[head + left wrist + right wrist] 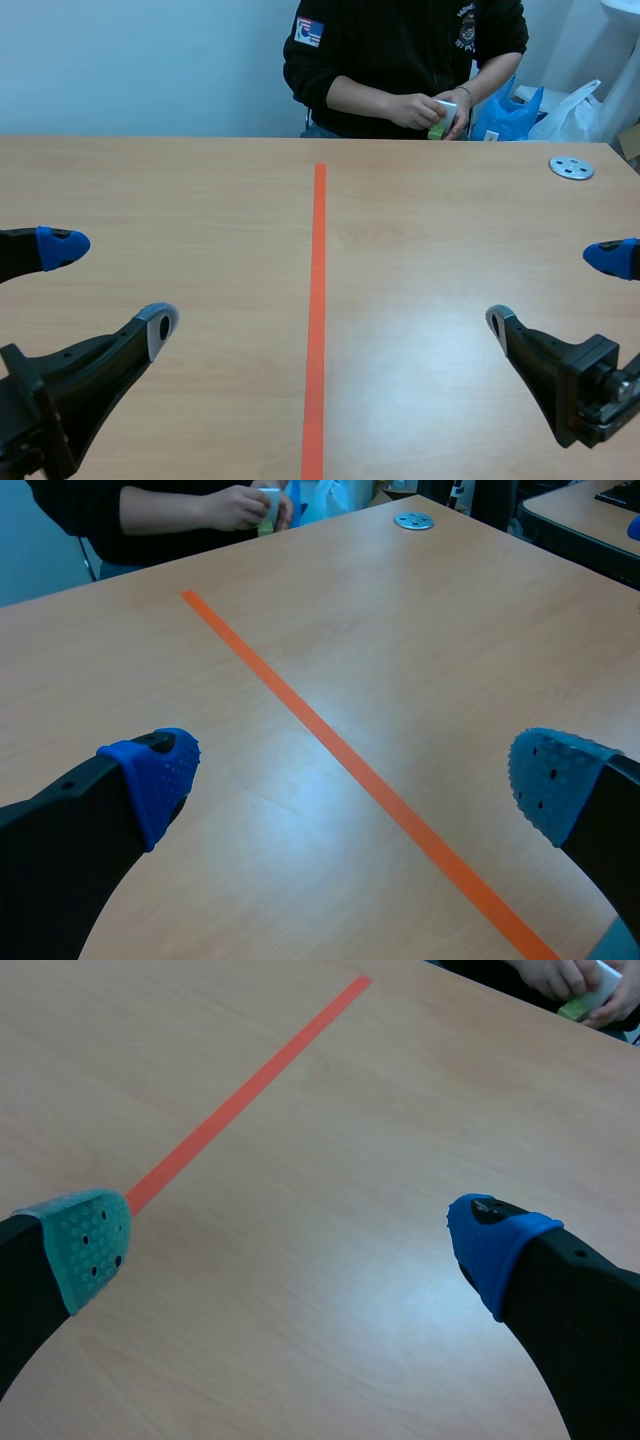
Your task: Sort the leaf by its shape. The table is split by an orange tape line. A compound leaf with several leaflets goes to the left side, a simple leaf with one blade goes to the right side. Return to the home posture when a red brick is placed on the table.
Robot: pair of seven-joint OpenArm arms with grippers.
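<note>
I see no leaf on the desk (200, 200) at this moment, on either side of the orange tape line (318, 300). The person (400, 50) across the desk holds a small white and green thing (443, 115) in both hands (425, 108), just past the far edge. It is too small for me to tell if this is a leaf, so I do not count it. I see no red brick either.

My left gripper (110, 288) hangs low over the left half with its fingers wide apart and nothing between them. The right gripper (551, 290) does the same over the right half. In the left wrist view the tape line runs between the pads of the left gripper (355, 778); in the right wrist view it passes ahead of the right gripper (290, 1243), and under that one there is only bare wood.

I judge this posture as a ready one: each arm on its own side, fingers spread, so that either can reach when a leaf is put down. The middle is free for the person to place it.

A round metal disc (571, 168) lies at the far right of the desk, well apart from both grippers, and a blue bag (510, 112) is behind the desk. Neither belongs to the sorting, I think.
</note>
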